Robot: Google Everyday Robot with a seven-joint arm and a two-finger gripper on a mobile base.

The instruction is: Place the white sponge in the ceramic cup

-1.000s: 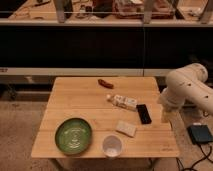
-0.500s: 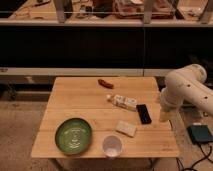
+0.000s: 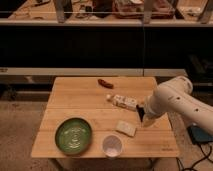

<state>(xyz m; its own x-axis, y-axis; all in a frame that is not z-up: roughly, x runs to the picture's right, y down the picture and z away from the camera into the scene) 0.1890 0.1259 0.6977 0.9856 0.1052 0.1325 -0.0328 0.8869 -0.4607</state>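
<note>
Cream white sponge [image 3: 126, 128] lies near ceramic cup [image 3: 112, 145]; jaws hang just right of it, opening unclear.

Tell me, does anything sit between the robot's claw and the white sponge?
No: in the camera view, only bare table separates the gripper, near the table's right edge, from the white sponge.
</note>
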